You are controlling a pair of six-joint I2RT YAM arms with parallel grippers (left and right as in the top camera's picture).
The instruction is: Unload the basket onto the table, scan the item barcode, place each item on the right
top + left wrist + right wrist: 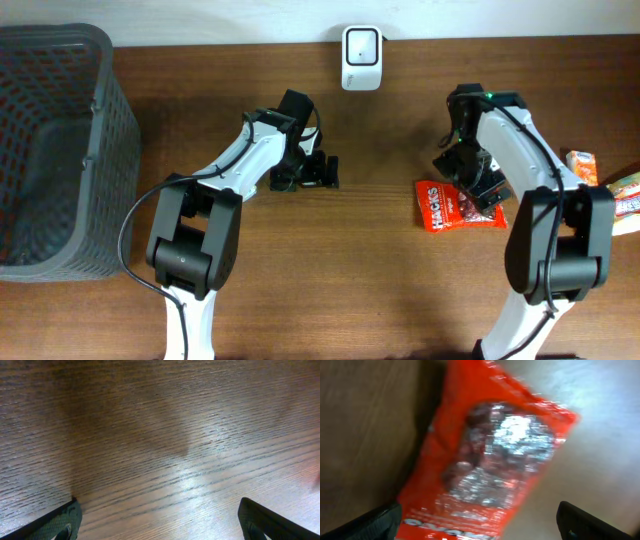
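From where I sit, the scan looks barely started. The red crinkly foil candy bag [452, 207] lies flat on the brown wooden surface [380, 265], toward the right edge and well apart from the small white box-shaped barcode scanner [361, 57], which stands at the middle of the far edge. Nothing is gripped. The right arm's fingers [587, 521] are spread wide above the bag with one tip to each side of it, and neither is pressing on the foil as far as I can tell. The left arm's fingers [59, 523] are also spread wide, over bare wood near the middle of the surface, holding nothing. My judgement is that the grasp, the carry to the scanner and the presenting of the code are all left to do. I cannot tell whether this bag has already been scanned once.

The overhead view gives me the layout that the wrist cameras miss. It shows the scanner, the dark grey plastic mesh basket [118, 130] at the left edge, and a small orange packet [583, 166] and a white-and-yellow packet [626, 197] at the right edge, just beyond the bag. The right wrist view, though blurred, gives me the bag's face up close: a shiny clear window with dark sweets behind it and white lettering near the lower end. I find no barcode on the side facing up. The left wrist view adds only wood grain and a glare patch.
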